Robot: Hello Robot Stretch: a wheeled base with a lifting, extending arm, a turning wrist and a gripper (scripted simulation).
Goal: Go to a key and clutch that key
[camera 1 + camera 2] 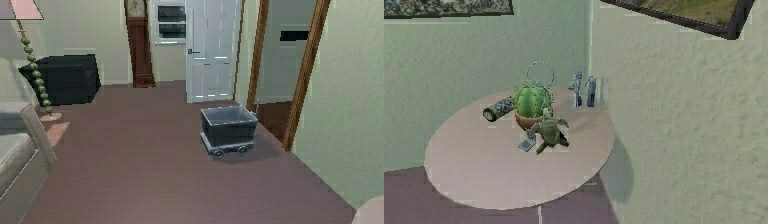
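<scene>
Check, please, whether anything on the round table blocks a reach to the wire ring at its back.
Yes: the potted cactus stands directly before the wire ring, with a turtle-like figurine nearer the edge.

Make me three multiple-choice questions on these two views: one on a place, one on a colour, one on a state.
1. Where does the potted cactus stand? A on the carpet; B on the round table; C on a shelf.
2. What colour is the panelled door in the forward view? A white; B red; C black.
3. How does the wheeled bin stand? A on its side; B upside down; C upright on its wheels.
Answers: 1 B, its pot sits on the tabletop; 2 A, its panels are white; 3 C, its wheels are underneath it.
</scene>
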